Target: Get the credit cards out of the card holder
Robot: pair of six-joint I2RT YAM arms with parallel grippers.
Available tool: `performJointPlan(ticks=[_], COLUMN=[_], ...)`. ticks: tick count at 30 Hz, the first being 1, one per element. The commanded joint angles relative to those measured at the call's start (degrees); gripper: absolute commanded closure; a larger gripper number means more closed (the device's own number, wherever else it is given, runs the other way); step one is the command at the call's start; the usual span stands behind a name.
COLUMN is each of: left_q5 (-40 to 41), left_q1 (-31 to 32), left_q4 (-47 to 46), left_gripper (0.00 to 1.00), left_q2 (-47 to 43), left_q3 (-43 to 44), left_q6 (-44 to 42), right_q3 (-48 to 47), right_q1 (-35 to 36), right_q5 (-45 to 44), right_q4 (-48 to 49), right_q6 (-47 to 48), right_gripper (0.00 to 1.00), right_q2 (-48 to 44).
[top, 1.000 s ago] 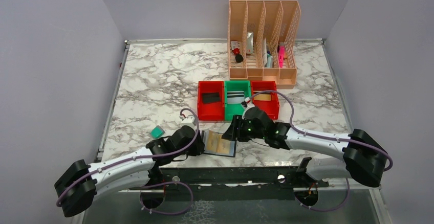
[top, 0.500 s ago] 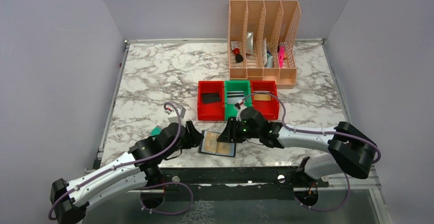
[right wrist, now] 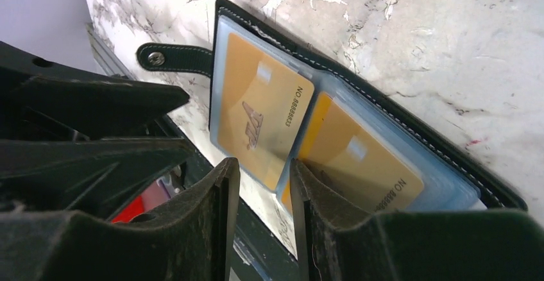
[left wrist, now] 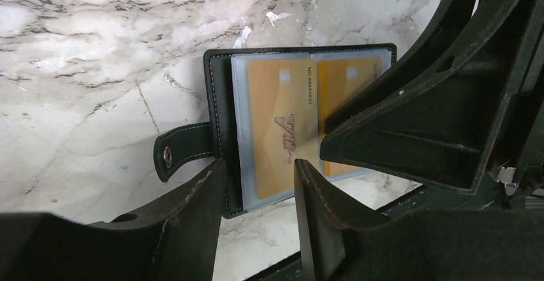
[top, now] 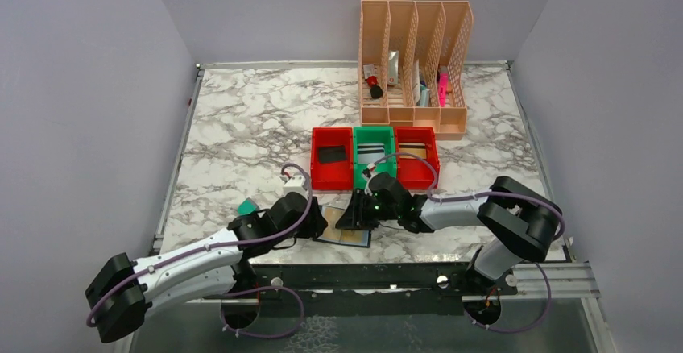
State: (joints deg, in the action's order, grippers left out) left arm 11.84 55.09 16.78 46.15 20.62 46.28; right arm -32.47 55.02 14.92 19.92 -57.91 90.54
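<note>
Arms: both now crowd the near-centre of the table (top: 242, 127). The right arm has folded its elbow inward and carried the right gripper (top: 354, 213) leftward, from the card holder's right edge to over its middle. The left arm has swung out and come back. The left gripper (top: 316, 222) sits at the holder's left edge again.

Card holder (left wrist: 238, 133): unshifted over the last second. It lies open and flat on the marble near the front edge, in front of the red and green bins (top: 374, 158) and between the two grippers. Its strap tab (left wrist: 183, 149) is on the left gripper's side.

Cards: two gold ones show, both seated in the clear sleeves. The left card (left wrist: 276, 127) is fully in view. The right card (left wrist: 349, 79) is partly behind the right gripper.

Jaws: the left fingers (left wrist: 192, 197) stand parted, straddling the holder's near corner and pinching nothing. The right fingers (right wrist: 221, 197) are parted to a narrow slot with the cards' adjoining corners in line with it. I can confirm no contact.

Judgement: the approach is complete and extraction of this pair has not begun. The left looks placed to pin the holder while the right draws a card.
</note>
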Motion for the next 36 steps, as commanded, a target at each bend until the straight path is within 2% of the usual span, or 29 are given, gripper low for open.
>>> performJointPlan(ticks=[1, 7, 13, 19, 23, 31, 36], left_q5=[-3.8, -4.29, -8.9, -11.9, -12.61, -11.07, -4.72], left_q1=[-0.07, -0.1, -0.07, 0.47, 1.9, 3.09, 3.09], left_q4=[-8.73, -9.8, -15.42, -18.11, -20.05, -20.7, -12.16], left_gripper=[0.54, 0.6, 0.79, 0.89, 0.89, 0.89, 0.7], left_q2=[1.78, 4.05, 0.61, -2.97, -3.14, -0.56, -5.06], left_q3=[-2.99, -7.29, -12.91, -16.71, -17.79, -16.75, -12.83], left_q6=[-0.57, 1.48, 5.07, 7.73, 8.85, 8.91, 9.71], right_q3=[2.08, 5.9, 7.16, 8.57, 10.56, 8.56, 7.91], right_q1=[0.17, 0.09, -0.28, -0.42, -0.49, -0.44, -0.44], right_q5=[-1.12, -5.3, -5.7, -8.39, -6.84, -3.7, -4.63], right_q4=[3.36, 2.91, 2.76, -0.09, 2.87, 3.67, 1.07], right_q6=[-2.62, -4.77, -5.06, -5.54, -5.19, -3.45, -2.93], right_gripper=[0.61, 0.62, 0.62, 0.63, 0.65, 0.69, 0.69], right_q2=[2.73, 1.92, 1.63, -2.18, -3.77, -0.58, -1.61])
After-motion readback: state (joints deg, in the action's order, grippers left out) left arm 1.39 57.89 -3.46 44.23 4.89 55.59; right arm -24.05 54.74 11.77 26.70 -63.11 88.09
